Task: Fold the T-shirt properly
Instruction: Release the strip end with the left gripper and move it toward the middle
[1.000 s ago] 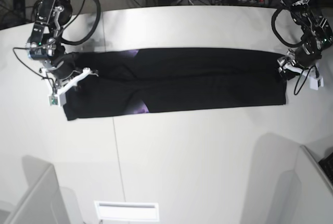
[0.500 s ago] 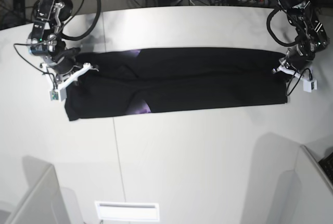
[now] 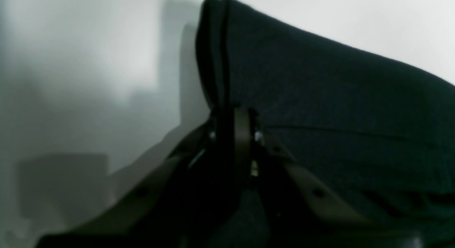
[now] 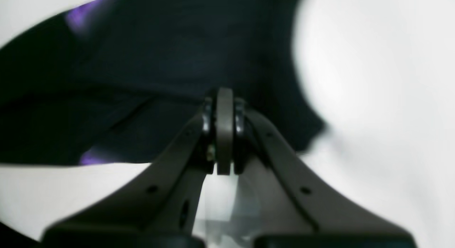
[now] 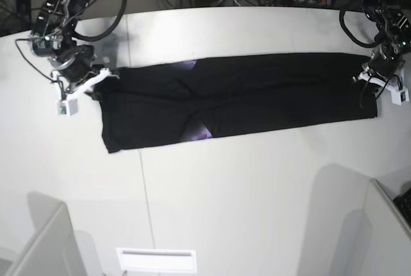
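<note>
No writing is legible anywhere. The T-shirt (image 5: 244, 99), folded into a long black band with purple print peeking out, stretches across the upper middle of the white surface (image 5: 257, 192). The left end effector (image 5: 371, 78) and right end effector (image 5: 96, 83) each clamp one end; open room lies below.

There are no words, numbers or signs to read in these pictures. The T-shirt (image 5: 237, 99) shows a bit of purple print, but no letters can be made out on it.
</note>
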### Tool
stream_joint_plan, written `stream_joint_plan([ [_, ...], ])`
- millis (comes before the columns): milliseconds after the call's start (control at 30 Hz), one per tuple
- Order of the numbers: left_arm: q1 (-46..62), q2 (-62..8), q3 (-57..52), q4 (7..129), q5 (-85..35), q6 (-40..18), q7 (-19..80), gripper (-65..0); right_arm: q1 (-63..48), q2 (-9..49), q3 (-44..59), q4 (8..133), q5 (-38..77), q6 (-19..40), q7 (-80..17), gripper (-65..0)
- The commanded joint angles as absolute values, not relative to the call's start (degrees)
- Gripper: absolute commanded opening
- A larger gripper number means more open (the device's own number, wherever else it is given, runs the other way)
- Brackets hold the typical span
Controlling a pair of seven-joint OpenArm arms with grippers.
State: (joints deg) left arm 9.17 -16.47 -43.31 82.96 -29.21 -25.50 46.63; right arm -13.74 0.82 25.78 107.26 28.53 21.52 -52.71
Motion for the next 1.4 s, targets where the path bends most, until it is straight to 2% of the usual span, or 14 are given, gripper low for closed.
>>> stream_joint_plan([
  [0, 9.3, -17.6, -43.4, 86.8, -30.2, -25.7, 45.1, -65.0, -13.3, 0.9, 26.2, 108.3, 30.3, 21.9, -51.7, -65.0],
  [200, 12.9, -13.7, -42.9, 97.9, -30.0, -25.6, 45.6, -65.0, -13.1, 1.3, 26.2, 108.2, 30.2, 21.9, -51.6, -65.0],
  [467, 16.6, -10.7, -33.8, 106.1, -30.1, -25.4, 45.6, -65.0, -12.9, 1.3, 26.2, 108.2, 30.2, 21.9, -51.6, -65.0],
  [600, 16.4, -8.1, -32.3, 106.4, -30.1, -25.4, 46.2, -65.0, -12.9, 1.3, 26.2, 107.3, 30.2, 21.9, -51.7, -65.0],
  [933, 15.4, -7.2, -23.4, 106.4, -30.1, -25.1, 48.2, -65.0, -12.9, 2.2, 26.2, 102.0, 30.2, 21.9, -51.3, -65.0],
  [1367, 10.0, -5.3, -9.9, 104.0, -30.5, -16.7, 48.2, -65.0, -13.0, 2.2, 26.2, 102.0, 30.2, 22.0, -51.3, -65.0],
])
